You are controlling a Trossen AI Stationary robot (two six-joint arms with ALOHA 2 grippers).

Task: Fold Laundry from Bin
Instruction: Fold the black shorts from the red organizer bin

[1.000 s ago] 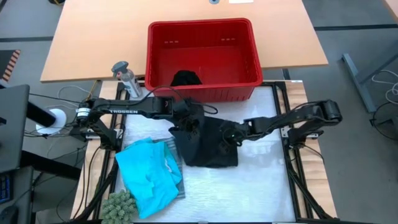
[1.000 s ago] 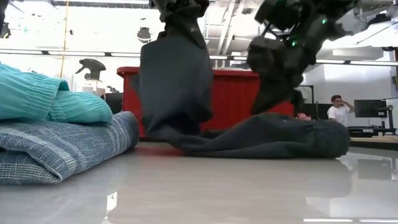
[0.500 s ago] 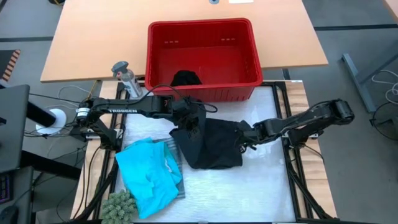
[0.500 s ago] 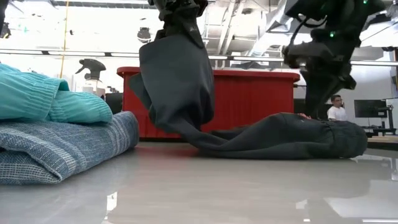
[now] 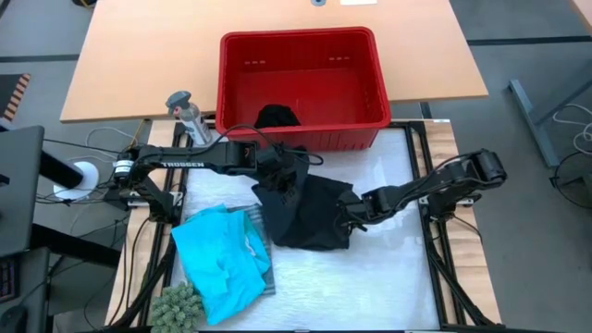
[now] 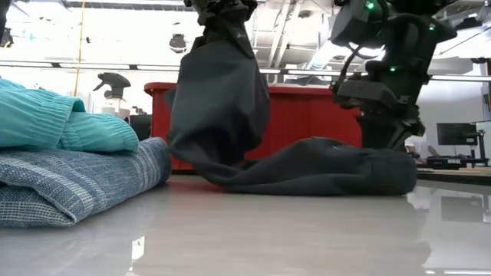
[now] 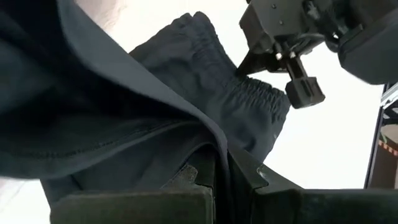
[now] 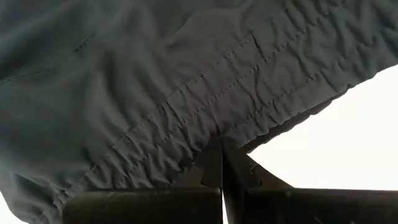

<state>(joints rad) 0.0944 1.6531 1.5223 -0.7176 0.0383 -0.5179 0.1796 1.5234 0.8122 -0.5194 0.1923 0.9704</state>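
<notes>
The black shorts [image 5: 310,215] lie between the two arms on the white tabletop [image 5: 388,287], in front of the red bin [image 5: 301,85], with their long axis running across from left to right. The left tool [image 5: 280,173] is clenched on one end and holds it raised, so the cloth hangs. The right tool [image 5: 348,211] sits low at the elastic waistband on the opposite end, apparently pinched onto its edge. Folding would mean carrying one end toward the other.
</notes>
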